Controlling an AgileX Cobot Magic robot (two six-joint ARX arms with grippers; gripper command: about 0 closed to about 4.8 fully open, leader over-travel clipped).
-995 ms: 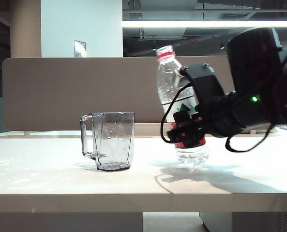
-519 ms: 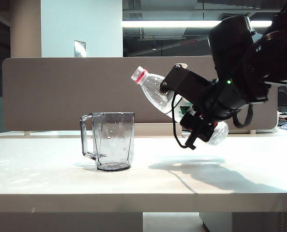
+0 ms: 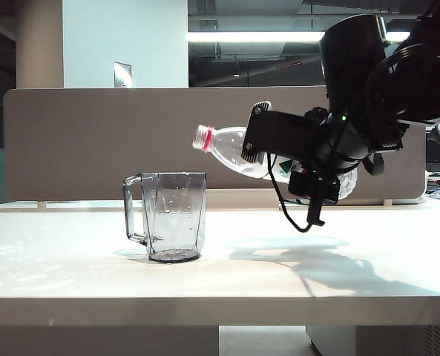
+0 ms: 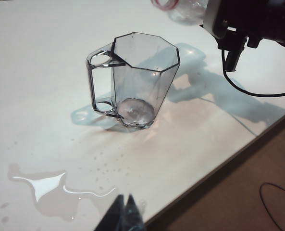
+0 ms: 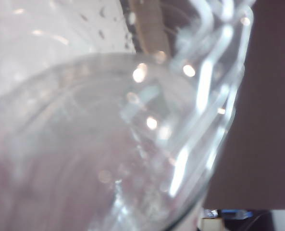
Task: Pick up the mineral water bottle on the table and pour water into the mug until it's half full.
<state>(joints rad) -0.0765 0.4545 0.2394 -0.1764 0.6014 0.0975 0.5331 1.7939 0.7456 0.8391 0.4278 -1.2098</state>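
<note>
**Bottle tipped toward the mug, held above the surface**

The right gripper [image 3: 309, 174] is clamped on the body of the tall clear plastic mineral water bottle [image 3: 238, 152] with a red neck ring, holding it off the wide off-white surface [image 3: 220, 267]. The bottle lies nearly level — its neck points toward the clear grey-tinted faceted plastic mug [image 3: 169, 215] and sits a little above and just beside the mug's rim, not over the opening. Its base end pokes out past the gripper. In the right wrist view the bottle's clear wall [image 5: 108, 144] fills the picture, blurred.

The mug stands upright on the surface, handle turned away from the bottle — no water shows inside it in the left wrist view [image 4: 132, 79].

The left gripper [image 4: 124, 216] hangs near the surface's front edge, well apart from the mug, its fingertips pressed together. A puddle of clear water [image 4: 46, 185] lies beside it.
</note>
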